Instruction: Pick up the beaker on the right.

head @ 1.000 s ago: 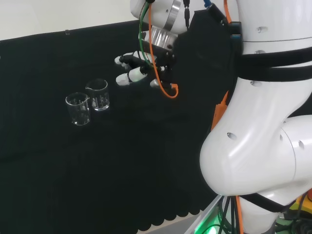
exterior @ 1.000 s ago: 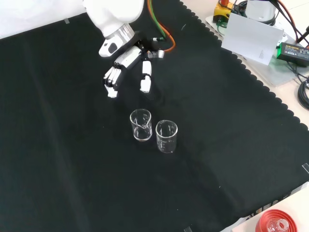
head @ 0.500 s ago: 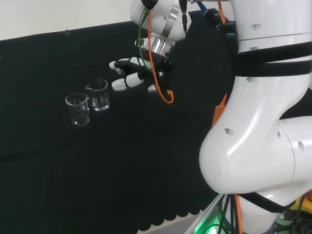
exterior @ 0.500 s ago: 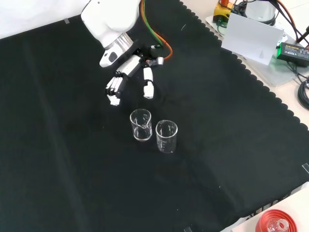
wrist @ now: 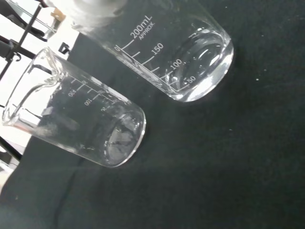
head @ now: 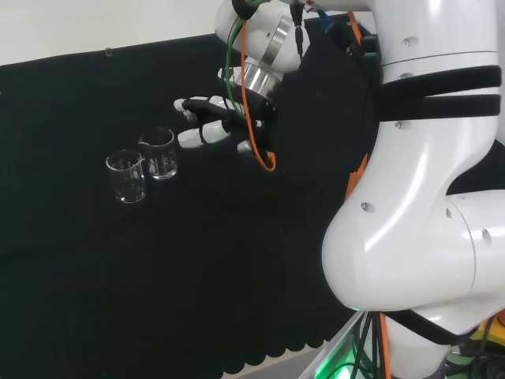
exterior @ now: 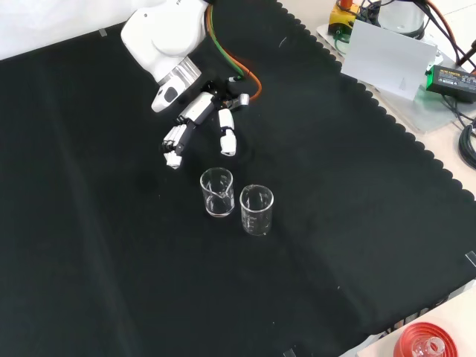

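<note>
Scene: black cloth surface (exterior: 89, 245) with two clear beakers and one white robot arm (head: 418, 205) reaching over it
Right beaker (head: 159, 153): task's thing, small clear glass, upright on the cloth; it is the right one of the pair in the head view and the left one (exterior: 216, 192) in the front view
Contents of right beaker: it looks to hold a little clear liquid at the bottom, though clear glass makes this hard to tell
Other beaker (head: 126, 175): same kind and upright; just beside the right beaker, to its left and nearer the camera in the head view, to its right and slightly lower in the front view; a narrow gap of cloth lies between them
Hand (head: 209, 118): black and white, near the right beaker but apart from it; to its right and slightly higher in the head view, above it in the front view (exterior: 201, 119)
Hand state: fingers (exterior: 173, 145) straight and spread, thumb set apart from them, tips pointing toward the right beaker, nothing held
Cables (head: 252, 118): orange and green, running along the wrist, farther from the right beaker than the hand
Wrist view: both beakers close and large, standing on the cloth with printed scale marks on their walls; I cannot tell which is the right beaker
Red ribbed ring (exterior: 424, 343): off the cloth's scalloped edge, well apart from the right beaker, toward the front view's lower right corner
</note>
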Robot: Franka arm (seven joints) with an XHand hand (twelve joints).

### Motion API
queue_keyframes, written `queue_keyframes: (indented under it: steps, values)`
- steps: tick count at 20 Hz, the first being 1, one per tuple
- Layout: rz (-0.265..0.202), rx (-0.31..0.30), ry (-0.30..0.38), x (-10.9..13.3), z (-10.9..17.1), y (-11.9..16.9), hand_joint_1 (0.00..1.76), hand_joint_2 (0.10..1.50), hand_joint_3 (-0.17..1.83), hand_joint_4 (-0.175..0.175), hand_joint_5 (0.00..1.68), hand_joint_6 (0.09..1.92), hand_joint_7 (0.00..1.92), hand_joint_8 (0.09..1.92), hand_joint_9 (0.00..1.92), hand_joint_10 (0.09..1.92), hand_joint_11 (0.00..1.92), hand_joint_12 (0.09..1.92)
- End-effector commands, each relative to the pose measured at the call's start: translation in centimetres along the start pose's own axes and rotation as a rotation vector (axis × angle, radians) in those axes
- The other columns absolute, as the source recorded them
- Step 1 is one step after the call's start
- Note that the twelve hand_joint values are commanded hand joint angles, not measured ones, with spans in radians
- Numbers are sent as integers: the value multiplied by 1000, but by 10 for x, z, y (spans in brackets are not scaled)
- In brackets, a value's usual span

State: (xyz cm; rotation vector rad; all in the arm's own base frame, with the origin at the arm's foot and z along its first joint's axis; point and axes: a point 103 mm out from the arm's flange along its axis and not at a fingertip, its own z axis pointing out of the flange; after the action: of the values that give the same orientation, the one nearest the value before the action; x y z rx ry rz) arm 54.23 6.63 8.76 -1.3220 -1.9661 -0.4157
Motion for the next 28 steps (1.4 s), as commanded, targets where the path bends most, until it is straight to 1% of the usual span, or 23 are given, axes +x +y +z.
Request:
queue_keyframes:
  steps: [1, 5, 10, 18, 28]
  values:
    - [-27, -19, 43, 3, 8, 5, 815, 826, -175, -131, 203, 87, 116, 714, 219, 777, 0, 1092]
    - [-37, -13, 44, 4, 14, 9, 856, 842, -175, -130, 258, 87, 175, 713, 266, 757, 0, 1129]
    - [-41, 0, 54, 3, 23, 13, 873, 849, -175, -127, 293, 87, 193, 713, 285, 752, 0, 1139]
    - [-50, -13, 73, 4, 34, 18, 873, 851, -175, -127, 301, 87, 198, 713, 289, 748, 0, 1144]
    - [-58, -15, 106, 3, 48, 24, 873, 854, -175, -130, 288, 87, 199, 712, 276, 739, 0, 1153]
